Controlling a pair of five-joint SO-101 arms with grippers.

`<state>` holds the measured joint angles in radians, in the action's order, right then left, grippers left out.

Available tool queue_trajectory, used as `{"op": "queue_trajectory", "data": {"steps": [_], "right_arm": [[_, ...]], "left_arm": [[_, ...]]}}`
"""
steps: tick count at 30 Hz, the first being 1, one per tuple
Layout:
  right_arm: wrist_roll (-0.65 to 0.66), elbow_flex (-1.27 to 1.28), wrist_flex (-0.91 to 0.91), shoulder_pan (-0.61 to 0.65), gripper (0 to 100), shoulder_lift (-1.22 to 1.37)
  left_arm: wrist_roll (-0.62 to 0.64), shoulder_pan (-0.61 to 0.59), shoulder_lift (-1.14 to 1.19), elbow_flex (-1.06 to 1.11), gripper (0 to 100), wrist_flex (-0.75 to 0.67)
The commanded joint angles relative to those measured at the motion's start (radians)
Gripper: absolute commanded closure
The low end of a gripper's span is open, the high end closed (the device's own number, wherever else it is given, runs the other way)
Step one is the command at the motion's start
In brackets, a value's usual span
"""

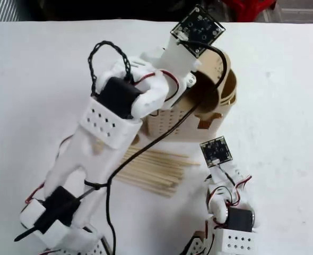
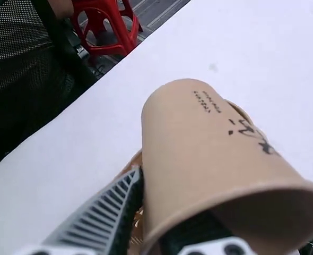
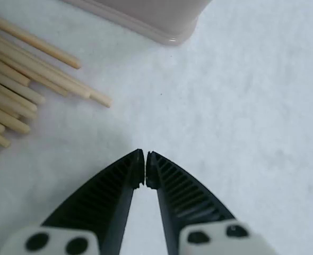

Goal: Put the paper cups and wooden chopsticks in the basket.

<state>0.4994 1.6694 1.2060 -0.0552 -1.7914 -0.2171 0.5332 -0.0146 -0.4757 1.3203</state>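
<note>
The task is, as I judge, somewhere in the middle, and nothing is finished for certain. The left gripper point(image 2: 156, 212) grasps a paper cup point(image 2: 215, 164) by its wall, with one finger point(image 2: 111, 210) on the outside and the other inside the mouth, so the jaws are clenched on the cup. In the high view this cup point(image 1: 225, 82) hangs tilted above the open top of the basket point(image 1: 164, 119), which stands near the middle of the white table point(image 1: 284, 79). The cup is not yet set down inside, so this step is close to its end but not done. Under the arm I see more than one brown rim at the basket, but I cannot tell if other cups already lie in it. The wooden chopsticks point(image 1: 154, 170) lie in a loose bundle on the table just in front of the basket, none of them inside, so this whole part of the task remains. The right gripper point(image 3: 145, 170) hovers low over the bare table with its jaws closed together on nothing. The ends of the chopsticks point(image 3: 18, 101) are near it, and a corner of the basket point(image 3: 162, 18) is farther ahead. I think that what is left is to release the cup into the basket and then to carry the chopsticks there.
</note>
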Motion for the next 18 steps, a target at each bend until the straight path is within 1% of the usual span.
{"op": "queue_trajectory", "data": {"steps": [1, 6, 18], "right_arm": [[0.012, 0.006, -0.022, 0.007, 97.8, -0.010], [0.012, 0.006, -0.022, 0.007, 97.8, -0.010], [0.012, 0.006, -0.022, 0.008, 97.8, -0.010]], "left_arm": [[-0.011, -0.012, -0.004, -0.041, 97, 0.011], [-0.011, -0.010, -0.004, -0.006, 97, 0.005], [-0.012, -0.012, -0.002, -0.012, 97, 0.005]]}}
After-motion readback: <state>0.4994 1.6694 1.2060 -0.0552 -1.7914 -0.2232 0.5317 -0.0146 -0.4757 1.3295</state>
